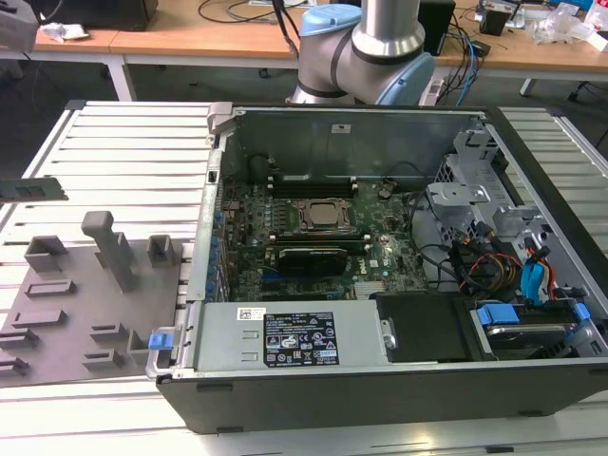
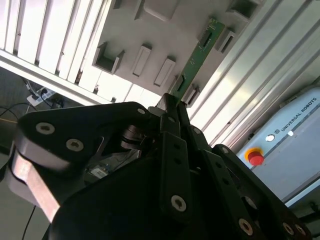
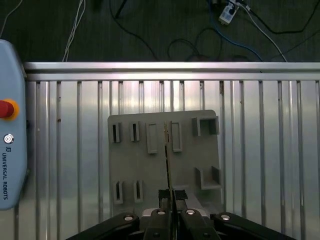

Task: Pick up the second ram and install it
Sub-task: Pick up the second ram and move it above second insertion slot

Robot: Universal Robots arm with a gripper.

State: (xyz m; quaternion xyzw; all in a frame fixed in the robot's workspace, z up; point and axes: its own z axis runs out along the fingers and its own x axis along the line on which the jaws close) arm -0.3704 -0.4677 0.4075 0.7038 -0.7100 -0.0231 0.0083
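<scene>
Closest to both wrist lenses sat the gripper (image 2: 173, 102), its black fingers (image 3: 163, 195) clenched on the middle of the second ram (image 2: 196, 57).

The second wrist view gave me the ram's flat green face, which ran out from the fingertips over the grey tray (image 2: 125, 30). The first wrist view gave me the stick edge-on. It appeared as a thin line above the tray, passing between two of its raised blocks (image 3: 152, 137).

Both wrist views took in a pale blue pendant (image 3: 10, 150) with a red button (image 3: 5, 108), resting on the slatted table (image 3: 260, 150).

The exterior view supplied the wider scene. From its left to its right I noted:
- the ram, cut by the frame's edge and apart from the tray
- the tray with its upright blocks
- the open computer case (image 1: 380, 399), with the motherboard (image 1: 242, 228) lying inside it

Behind the case stood the arm's base (image 1: 366, 47).
</scene>
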